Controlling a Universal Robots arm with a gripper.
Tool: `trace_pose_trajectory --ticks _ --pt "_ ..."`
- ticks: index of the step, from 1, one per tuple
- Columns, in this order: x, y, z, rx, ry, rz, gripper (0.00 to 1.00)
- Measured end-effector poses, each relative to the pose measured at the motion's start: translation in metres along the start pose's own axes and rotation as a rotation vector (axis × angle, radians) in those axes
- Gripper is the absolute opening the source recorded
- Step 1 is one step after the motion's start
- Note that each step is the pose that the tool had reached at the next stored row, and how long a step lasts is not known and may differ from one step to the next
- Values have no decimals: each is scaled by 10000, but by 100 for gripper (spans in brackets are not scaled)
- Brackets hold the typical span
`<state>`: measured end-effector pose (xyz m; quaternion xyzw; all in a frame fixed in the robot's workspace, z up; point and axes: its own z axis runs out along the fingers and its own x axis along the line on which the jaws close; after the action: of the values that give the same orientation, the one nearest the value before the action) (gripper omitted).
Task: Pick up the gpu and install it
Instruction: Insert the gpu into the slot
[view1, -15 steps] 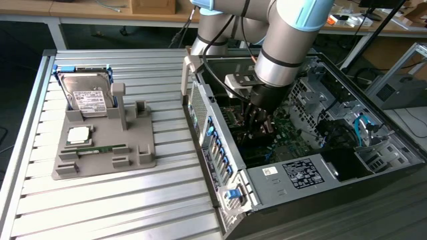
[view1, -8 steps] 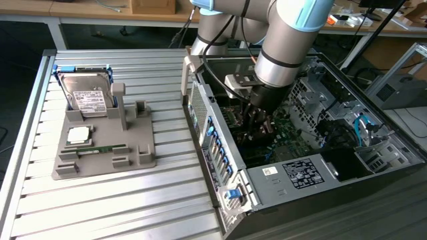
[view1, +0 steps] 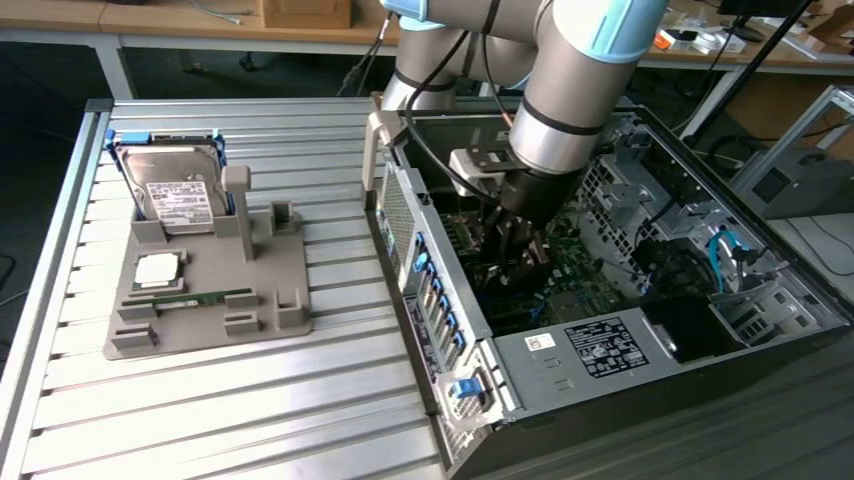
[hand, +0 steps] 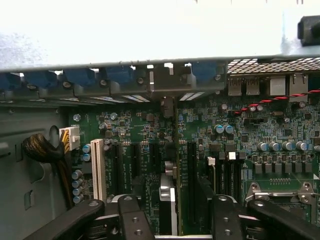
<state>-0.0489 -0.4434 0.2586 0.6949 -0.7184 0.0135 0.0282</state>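
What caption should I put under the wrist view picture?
Open gripper straddles the gpu, which stands edge-on on the motherboard.

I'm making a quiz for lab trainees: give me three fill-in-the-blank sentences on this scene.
1. The gripper hangs ___ the computer case.
2. Its jaws stand ___, one on either side of the gpu.
3. The hard drive stands in the ___ holder.
Missing words: inside; open; gray.
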Motion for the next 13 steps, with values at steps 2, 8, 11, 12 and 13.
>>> trace_pose_trajectory --ticks 2,8,11,12,13 --pt "1 1 -28 2 -1 0 53" --pt "-3 7 -309 7 94 2 53" --pt "-2 8 -371 7 116 3 45" --pt "-2 8 -372 9 115 2 45" --pt "-2 8 -372 9 115 2 38"
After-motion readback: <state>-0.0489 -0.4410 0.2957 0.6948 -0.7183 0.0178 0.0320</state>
